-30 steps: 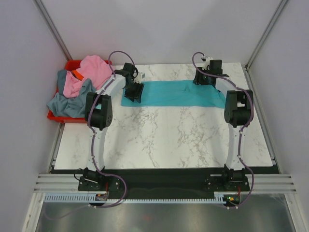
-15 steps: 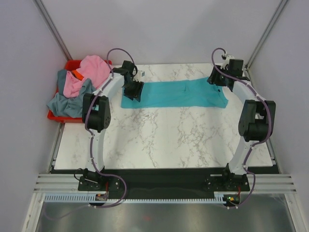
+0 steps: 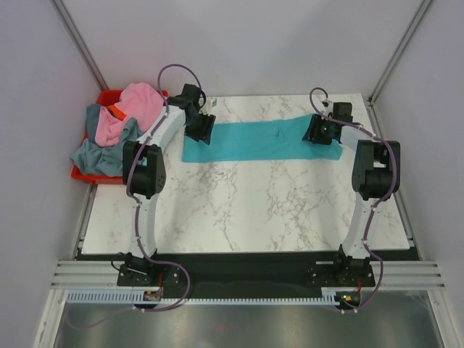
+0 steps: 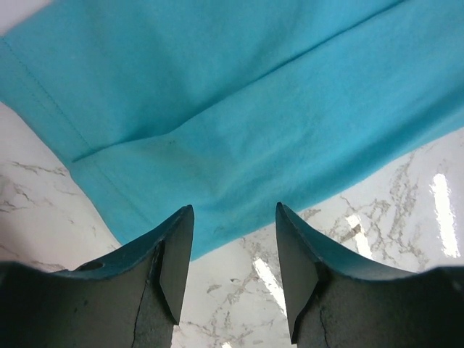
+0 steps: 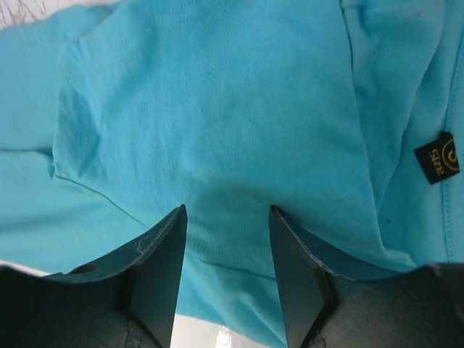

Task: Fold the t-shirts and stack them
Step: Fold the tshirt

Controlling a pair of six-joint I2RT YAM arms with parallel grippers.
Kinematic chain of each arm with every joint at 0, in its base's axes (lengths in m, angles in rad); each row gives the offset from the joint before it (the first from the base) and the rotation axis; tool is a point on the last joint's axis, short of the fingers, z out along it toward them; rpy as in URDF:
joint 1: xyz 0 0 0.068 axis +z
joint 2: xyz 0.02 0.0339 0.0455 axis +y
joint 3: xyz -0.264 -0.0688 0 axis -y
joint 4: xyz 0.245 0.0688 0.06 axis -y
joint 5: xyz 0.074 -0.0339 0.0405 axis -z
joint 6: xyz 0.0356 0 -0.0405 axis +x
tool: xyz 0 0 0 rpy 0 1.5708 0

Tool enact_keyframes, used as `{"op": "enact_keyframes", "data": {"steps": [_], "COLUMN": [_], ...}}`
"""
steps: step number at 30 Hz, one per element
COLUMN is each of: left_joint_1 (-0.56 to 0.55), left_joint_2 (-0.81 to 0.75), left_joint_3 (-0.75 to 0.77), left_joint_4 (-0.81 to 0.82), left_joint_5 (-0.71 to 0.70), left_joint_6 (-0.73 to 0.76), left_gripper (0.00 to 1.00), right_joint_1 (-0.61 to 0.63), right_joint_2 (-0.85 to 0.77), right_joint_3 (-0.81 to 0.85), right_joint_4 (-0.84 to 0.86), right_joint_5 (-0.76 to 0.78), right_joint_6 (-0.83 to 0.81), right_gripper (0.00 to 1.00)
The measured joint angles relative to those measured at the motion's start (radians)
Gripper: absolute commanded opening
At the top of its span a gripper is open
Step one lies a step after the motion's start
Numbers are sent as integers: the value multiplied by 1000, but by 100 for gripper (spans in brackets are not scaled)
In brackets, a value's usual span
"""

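A bright teal t-shirt [image 3: 254, 140] lies folded into a long strip across the far part of the marble table. My left gripper [image 3: 199, 130] is open and empty over the strip's left end; the left wrist view shows the cloth's edge [image 4: 239, 138] just beyond the fingertips. My right gripper [image 3: 319, 133] is open and empty over the strip's right end; the right wrist view shows folded teal cloth [image 5: 217, 130] and a small black label [image 5: 436, 157]. More t-shirts, pink [image 3: 141, 105] and grey-blue [image 3: 101, 152], one with an orange patch [image 3: 114, 111], are heaped at the far left.
A red plastic bin [image 3: 81, 172] holds the heap at the table's far left corner, overlapping the marble's left edge. White walls and metal posts close in the back and sides. Bare marble [image 3: 246, 210] lies between the teal strip and the arm bases.
My right gripper swung out to the far right corner, then came back down onto the strip's right end. My left gripper shifted slightly toward the far left end of the strip.
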Motion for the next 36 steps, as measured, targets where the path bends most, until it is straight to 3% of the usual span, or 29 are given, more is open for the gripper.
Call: {"op": "enact_keyframes", "data": {"steps": [10, 20, 36], "left_joint_1": [0, -27, -259], "left_joint_2": [95, 66, -120], "left_joint_3": [5, -89, -399], "left_joint_4": [9, 18, 27], "left_joint_5": [-47, -57, -67], "left_joint_6": [16, 19, 17], "left_gripper": [56, 57, 57], "right_joint_1": [-1, -2, 26], "right_joint_2": [43, 144, 316], "right_joint_3": [49, 196, 449], "right_joint_4": [19, 21, 62], "right_joint_5": [-5, -13, 10], "right_joint_6": [12, 41, 87], "right_gripper": [58, 60, 62]}}
